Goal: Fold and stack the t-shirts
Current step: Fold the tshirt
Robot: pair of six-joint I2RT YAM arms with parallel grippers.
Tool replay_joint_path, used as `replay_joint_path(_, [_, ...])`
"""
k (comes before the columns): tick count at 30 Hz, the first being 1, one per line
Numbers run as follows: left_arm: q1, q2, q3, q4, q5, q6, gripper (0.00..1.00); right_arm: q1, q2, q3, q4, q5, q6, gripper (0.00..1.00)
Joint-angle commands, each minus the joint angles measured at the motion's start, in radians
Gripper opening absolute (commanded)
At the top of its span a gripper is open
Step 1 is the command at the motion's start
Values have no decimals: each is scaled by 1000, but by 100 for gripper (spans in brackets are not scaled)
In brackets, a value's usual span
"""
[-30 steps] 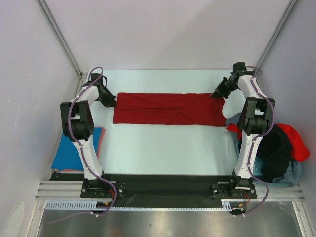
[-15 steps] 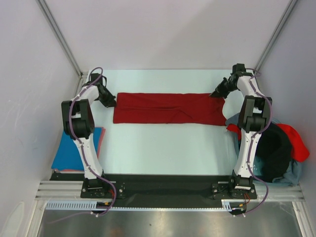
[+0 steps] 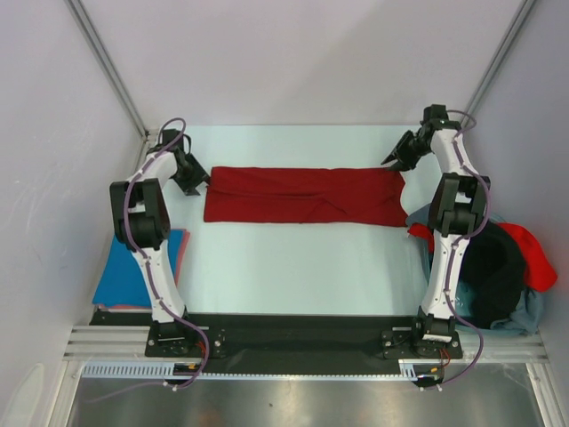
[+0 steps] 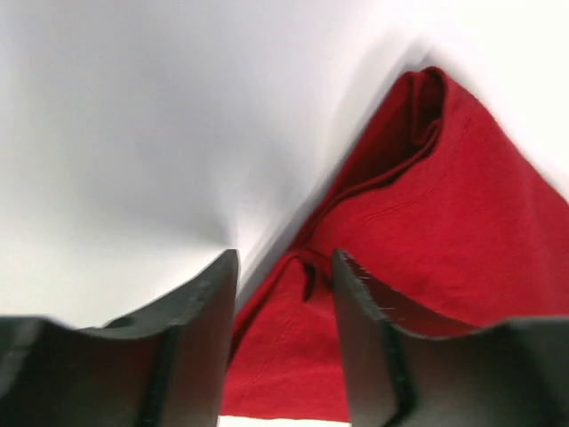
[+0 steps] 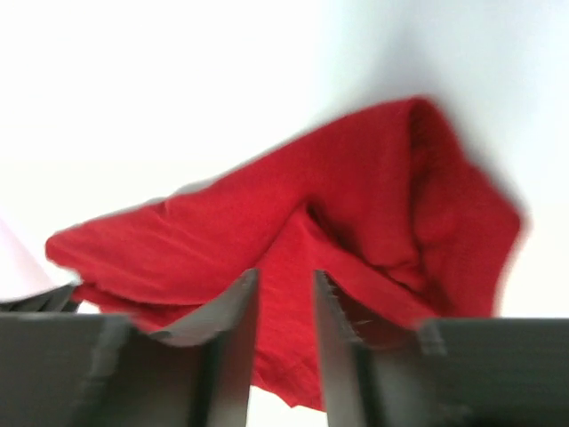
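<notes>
We are looking into a robotics lab: white panel walls, aluminium rails, two arms bolted to a table.

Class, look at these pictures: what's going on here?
Two robot arms are folding t-shirts. A dark red t-shirt lies as a long folded strip across the table. The left gripper is at its left end and the right gripper at its right end, both open, neither clamping cloth. A bright blue t-shirt lies by the left arm; a heap of unfolded shirts sits on the right.

1 dark red t-shirt; 1 blue t-shirt left of it; looks like 3 more t-shirts right of it
</notes>
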Motion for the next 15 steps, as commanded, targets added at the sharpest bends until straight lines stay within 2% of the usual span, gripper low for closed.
replay_joint_path(1, [8,-131,-14,-21,-95,81,54,-29,-8,142,-151,126,-114,38])
replay_joint_path(3, [5,-203,-59,-19,-100,98,56,-32,-57,130,-193,198,-138,50])
replay_joint_path(6, [4,-307,-198,16,-66,91,57,-32,-163,1,-185,210,-155,56])
replay_joint_path(7, [-2,-334,-276,45,-54,86,58,-29,-192,-103,-171,200,-155,57])
replay_joint_path(10, [-8,-406,-406,85,-2,71,59,-15,-322,-249,-110,170,-155,59])
replay_joint_path(11, [-10,-418,-437,99,15,65,59,-12,-349,-334,-83,157,-155,59])
replay_joint_path(15, [-13,-444,-537,143,55,35,60,3,-462,-493,-32,131,-170,63])
